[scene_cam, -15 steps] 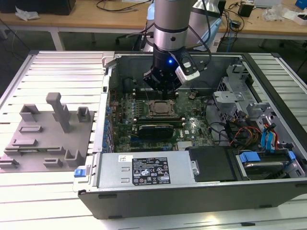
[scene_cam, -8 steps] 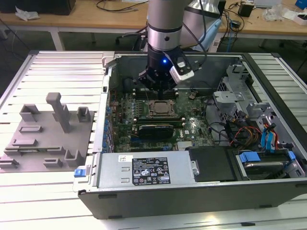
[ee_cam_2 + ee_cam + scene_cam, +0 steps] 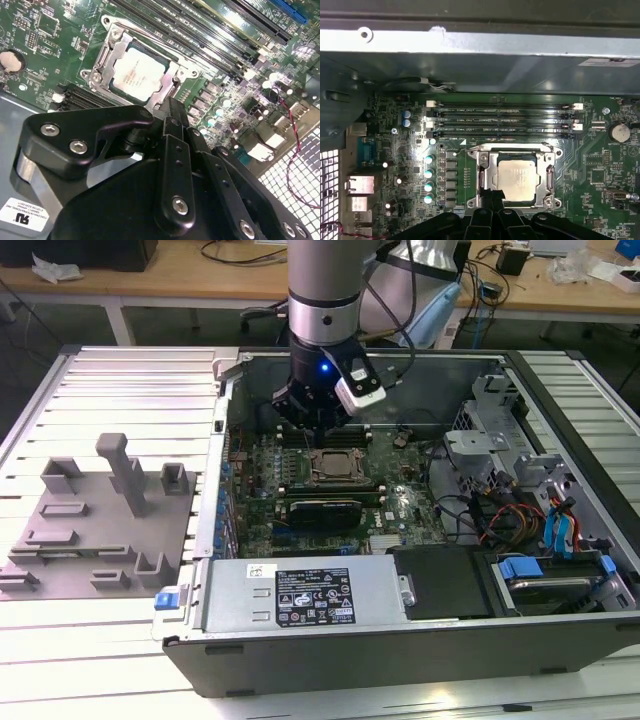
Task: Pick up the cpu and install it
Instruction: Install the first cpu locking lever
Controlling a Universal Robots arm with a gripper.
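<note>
In the exterior view the gripper (image 3: 318, 422) hangs inside the open computer case (image 3: 400, 650), just above the far side of the socket (image 3: 314, 468) on the motherboard (image 3: 400, 505). In the second wrist view the cpu (image 3: 137, 70) lies flat in the socket, silvery top up. In the first wrist view the gripper is closed and empty over the socket's rim.
</note>
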